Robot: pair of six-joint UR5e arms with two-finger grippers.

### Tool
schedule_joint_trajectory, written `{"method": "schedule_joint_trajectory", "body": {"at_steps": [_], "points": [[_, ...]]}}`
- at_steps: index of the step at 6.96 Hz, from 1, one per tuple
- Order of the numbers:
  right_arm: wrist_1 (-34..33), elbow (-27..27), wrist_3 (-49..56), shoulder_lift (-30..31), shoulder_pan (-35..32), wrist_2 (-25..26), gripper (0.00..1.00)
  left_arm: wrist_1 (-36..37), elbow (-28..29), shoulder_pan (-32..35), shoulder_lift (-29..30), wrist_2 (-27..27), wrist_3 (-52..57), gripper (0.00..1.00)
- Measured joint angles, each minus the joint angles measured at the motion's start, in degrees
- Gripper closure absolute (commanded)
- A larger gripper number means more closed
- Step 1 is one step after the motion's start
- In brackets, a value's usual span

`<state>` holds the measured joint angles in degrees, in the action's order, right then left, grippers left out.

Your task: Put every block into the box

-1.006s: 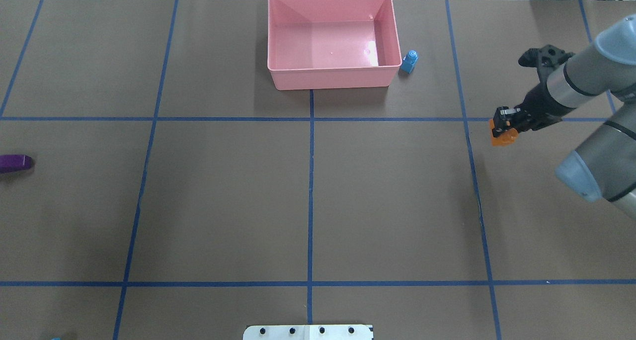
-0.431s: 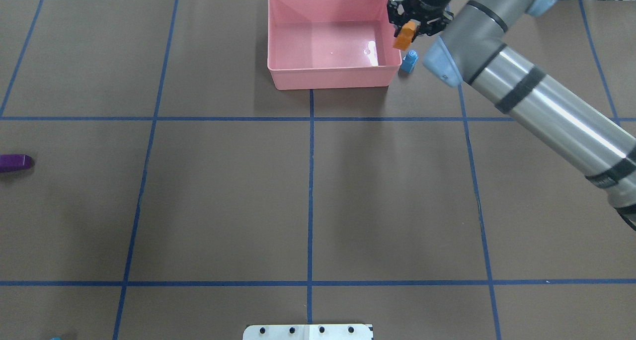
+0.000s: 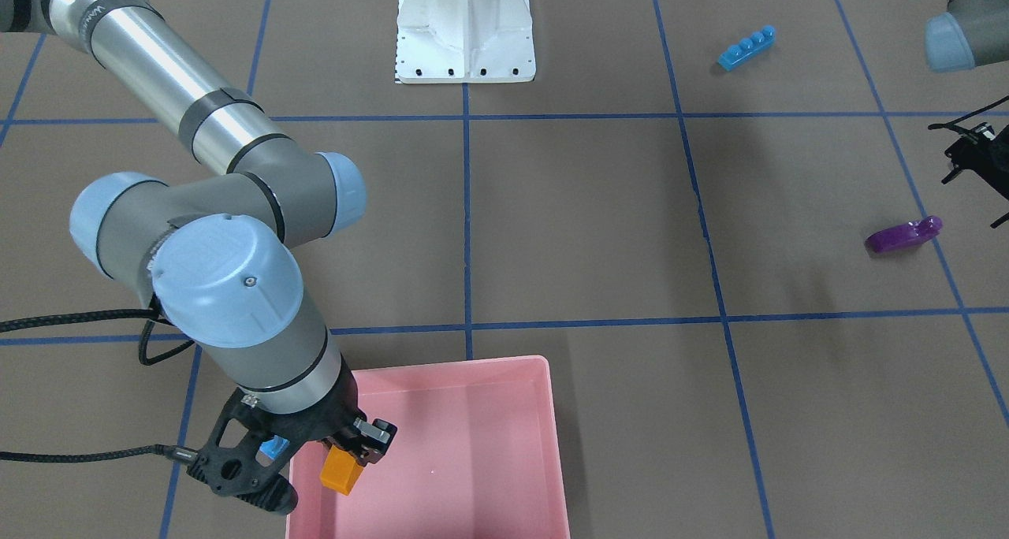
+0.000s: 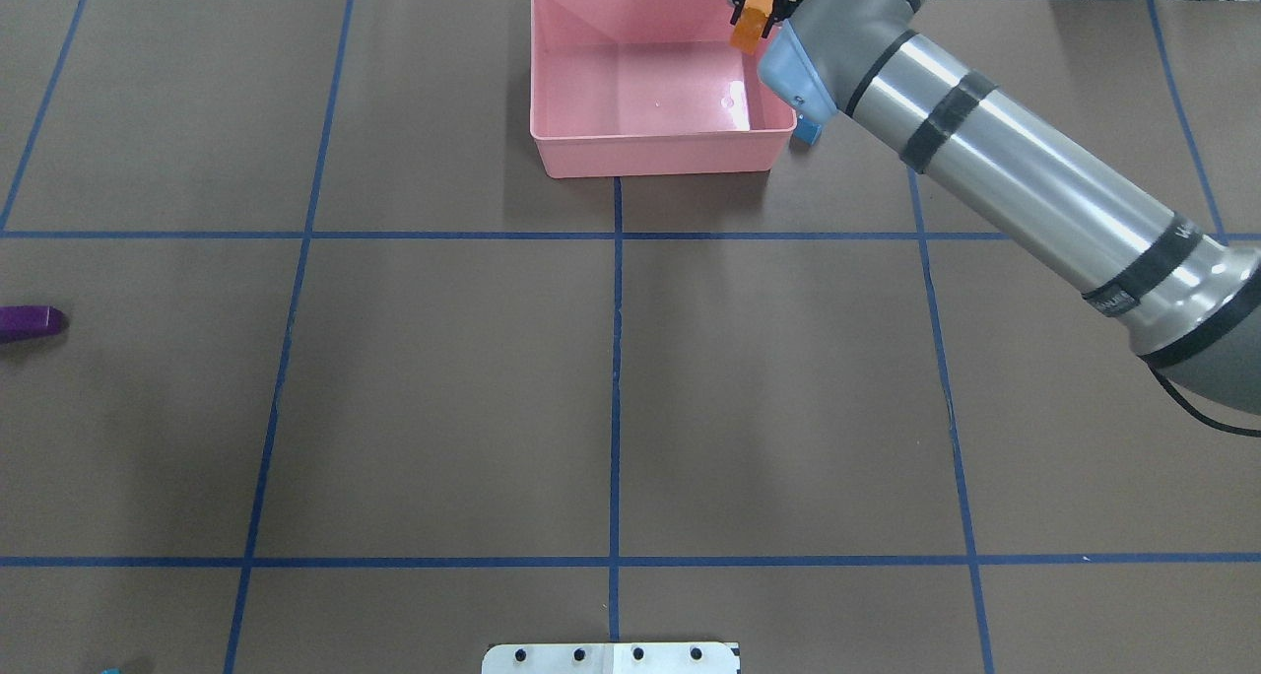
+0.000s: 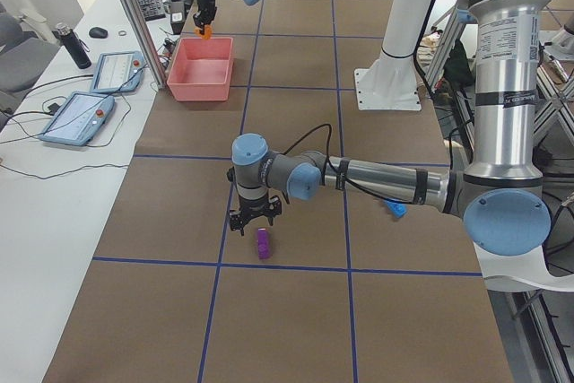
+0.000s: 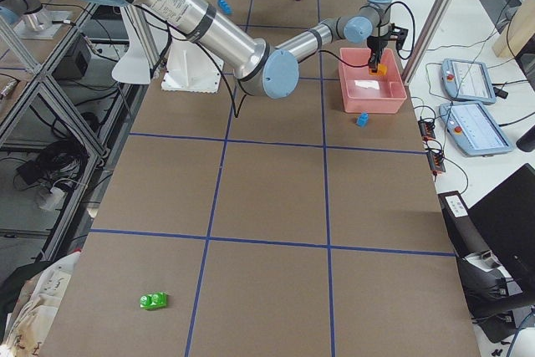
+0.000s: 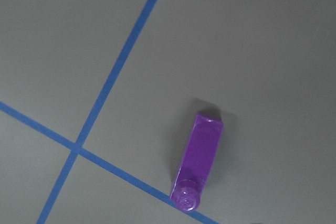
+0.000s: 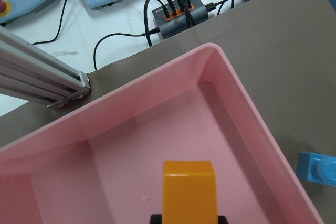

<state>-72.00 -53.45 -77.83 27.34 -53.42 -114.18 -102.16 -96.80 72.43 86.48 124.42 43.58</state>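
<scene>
We see the right pincer (image 3: 356, 449) has carried the orange block (image 3: 340, 472) from over the open desk to above the pink box (image 4: 655, 157)'s floor, pinching it there. The left pincer (image 5: 250, 221) hangs over the desk (image 4: 443, 378) beside the purple block (image 5: 263, 243); it is spread wide.

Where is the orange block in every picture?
Front-facing: orange block at the bottom left, held by the right gripper over the pink box.
Overhead: block at the top, right of middle.
Exterior left: block top left, tiny.
Exterior right: block upper right.
Left wrist: not in it.
Right wrist: block bottom middle.
Landmark: the pink box under the block.
</scene>
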Motion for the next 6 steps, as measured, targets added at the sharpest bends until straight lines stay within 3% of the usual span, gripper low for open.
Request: {"method": "schedule_joint_trajectory", "body": {"at_steps": [1,4,6], "points": [[1.3,1.2,-0.8,-0.5,1.1,1.1,0.01,-2.8,2.4,-0.3,0.0,-0.1,1.1,0.01],[2.2,0.7,-0.9,-0.7,1.8,1.3,0.0,-11.6,9.4,-4.4,0.1,0.0,-0.8,0.01],[1.8,-2.3,-0.5,0.1,-1.2,-2.8,0.0,-12.4,10.6,-7.1,0.6,-0.2,-3.1,0.06]]}}
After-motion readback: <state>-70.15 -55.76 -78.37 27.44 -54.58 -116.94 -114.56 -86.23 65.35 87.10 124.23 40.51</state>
